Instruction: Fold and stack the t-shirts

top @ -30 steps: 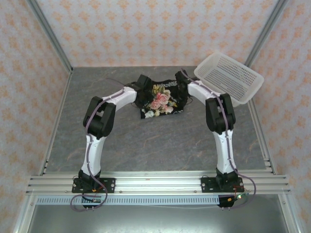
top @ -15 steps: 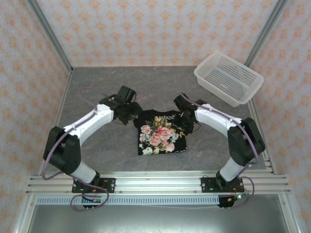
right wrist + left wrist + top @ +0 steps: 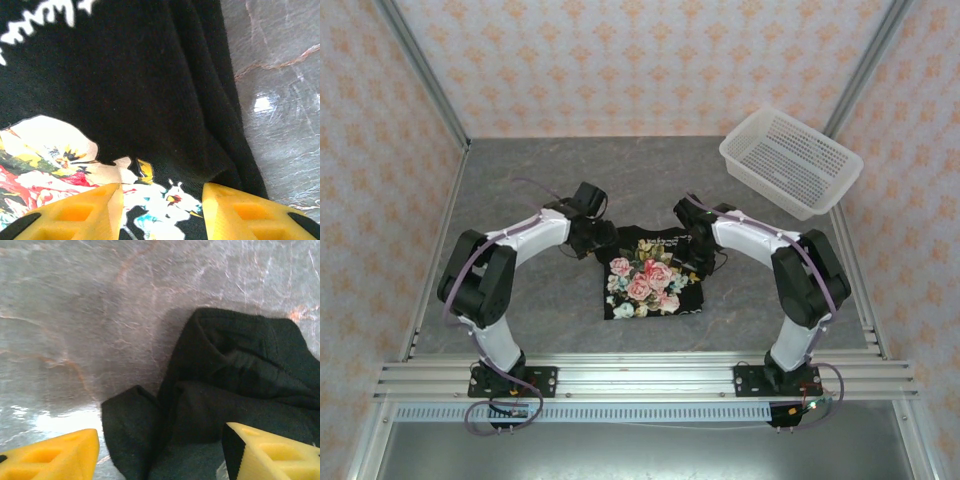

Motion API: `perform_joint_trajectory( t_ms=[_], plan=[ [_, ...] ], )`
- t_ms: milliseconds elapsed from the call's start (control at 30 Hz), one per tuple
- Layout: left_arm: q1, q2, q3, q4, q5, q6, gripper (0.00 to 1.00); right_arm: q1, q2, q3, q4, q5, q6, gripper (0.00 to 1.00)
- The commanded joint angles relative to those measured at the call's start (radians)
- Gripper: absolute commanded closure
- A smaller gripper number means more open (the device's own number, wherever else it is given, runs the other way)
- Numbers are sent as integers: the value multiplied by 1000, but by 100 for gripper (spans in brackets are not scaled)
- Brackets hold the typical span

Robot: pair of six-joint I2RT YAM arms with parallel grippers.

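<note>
One black t-shirt [image 3: 665,295] lies folded, rose print up, in the middle of the grey table. My left gripper [image 3: 594,238] sits at its far left corner. In the left wrist view this gripper [image 3: 160,460] is open, its yellow fingers [image 3: 55,457] either side of rumpled plain black fabric [image 3: 235,375]. My right gripper [image 3: 696,250] is over the shirt's far right edge. In the right wrist view it [image 3: 160,210] is open just above the rose print [image 3: 45,150], close to the shirt's folded right edge [image 3: 225,120].
A white perforated basket [image 3: 790,160] stands at the back right against the wall. Bare grey tabletop [image 3: 510,190] surrounds the shirt on the left, front and right. Aluminium rails [image 3: 640,375] run along the near edge.
The shirt came from the back of the table to the middle and was laid flat. Since half a second ago the left elbow folded in and both grippers stay at the shirt's far corners.
</note>
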Motion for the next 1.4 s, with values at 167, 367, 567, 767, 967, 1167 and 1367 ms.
perform_joint_trajectory(
  t_ms=[167, 367, 567, 767, 967, 1167, 1367],
  plan=[
    [-23, 73, -8, 41, -52, 79, 50, -12, 13, 2, -17, -6, -11, 54],
    [-31, 63, -8, 27, -81, 95, 63, -16, 9, -6, -18, -1, -7, 55],
    [-60, -5, 13, -14, -125, 81, 88, -19, 12, -13, -15, 6, -2, 56],
    [-95, -84, 41, -106, -167, 58, 100, -25, 20, -13, -17, 13, 3, 57],
    [-124, -90, 113, -209, -173, 47, 98, -27, 26, -20, -21, 17, 9, 57],
    [-133, -26, 151, -251, -164, 58, 86, -30, 28, -37, -5, 1, 14, 56],
    [-148, 27, 151, -257, -159, 58, 77, -33, 26, -47, -5, -3, 14, 56]
  ],
)
